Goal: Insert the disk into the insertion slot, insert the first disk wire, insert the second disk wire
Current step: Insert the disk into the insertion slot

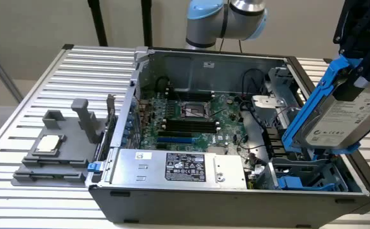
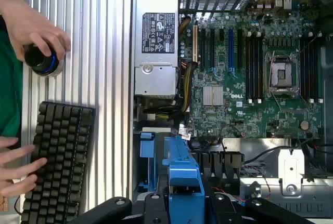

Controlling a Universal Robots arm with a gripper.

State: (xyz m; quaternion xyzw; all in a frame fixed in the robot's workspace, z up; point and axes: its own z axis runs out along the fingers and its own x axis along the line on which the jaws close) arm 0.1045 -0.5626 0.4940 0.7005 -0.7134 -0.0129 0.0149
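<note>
The disk (image 1: 341, 119), a silver drive with a white label in a bright blue frame, hangs tilted in the air at the exterior view's right. My gripper (image 1: 358, 78) is shut on its upper end. The disk's lower edge is just above the insertion slot (image 1: 306, 174), a grey metal cage with blue rails in the near right corner of the open computer case. In the wrist view the blue frame (image 2: 182, 174) runs out from between my gripper (image 2: 183, 206) fingers toward the cage's blue rail (image 2: 147, 148). Several black cables lie beside the cage; I cannot tell which are the disk wires.
The silver power-supply box (image 1: 178, 167) fills the case's front and the green motherboard (image 1: 188, 121) its middle. A grey fixture (image 1: 51, 152) stands on the slatted table at the exterior view's left. In the wrist view a person's hands rest on a black keyboard (image 2: 57, 156) and a round knob (image 2: 41, 60).
</note>
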